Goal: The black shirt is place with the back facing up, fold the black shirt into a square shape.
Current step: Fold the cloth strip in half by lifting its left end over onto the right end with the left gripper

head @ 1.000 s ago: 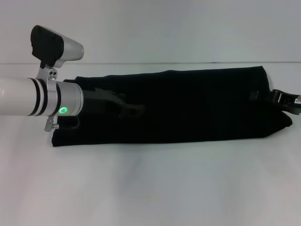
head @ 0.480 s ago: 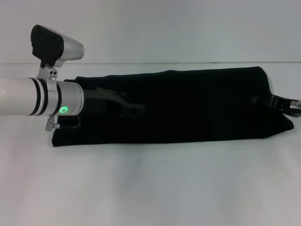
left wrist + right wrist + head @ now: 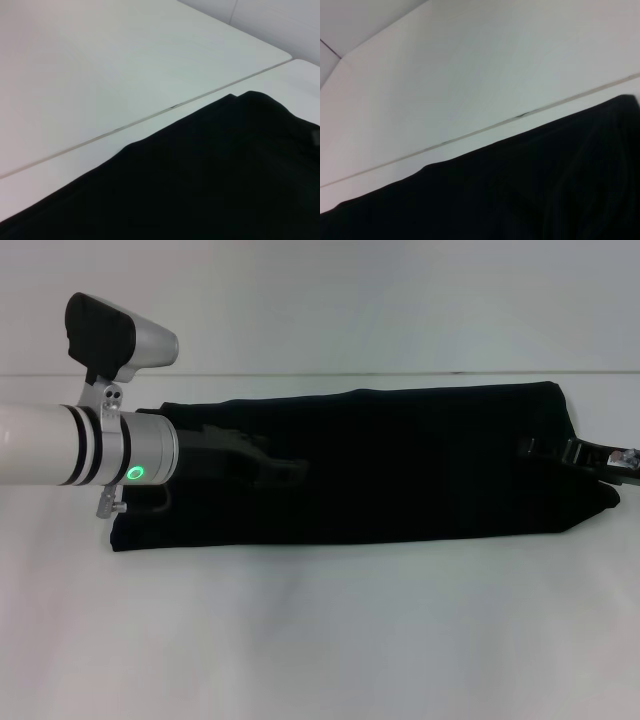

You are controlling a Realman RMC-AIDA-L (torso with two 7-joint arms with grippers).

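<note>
The near part of the white table (image 3: 320, 640) lies bare in the head view. Beyond it, the black shirt (image 3: 400, 465) lies flat as a long band folded lengthwise, stretching across the table from the robot's left to its right. Its near edge runs almost straight, while its far edge rises slightly toward the right end. No lettering shows on the cloth in any view.

The left arm comes in from the left side, its white forearm ending in a silver cuff with a green ring light (image 3: 134, 474). The left gripper (image 3: 275, 472) is stretched out low over the left part of the shirt, its dark fingers over the black cloth. Dark on dark, it cannot be told whether those fingers are spread or closed, or whether they pinch any cloth.

At the shirt's right end, the right gripper (image 3: 545, 448) reaches in from the right edge of the picture, with one dark finger tip over the cloth near the end of the band. Whether it grips the fabric or is released cannot be told either.

The left wrist view shows only the shirt's far edge (image 3: 200, 175) against the white table, with a thin seam (image 3: 172, 106) in the tabletop just beyond it. The right wrist view shows the same: black cloth (image 3: 520, 190) low, the seam beyond, and the pale back wall (image 3: 320, 300) farthest off.
</note>
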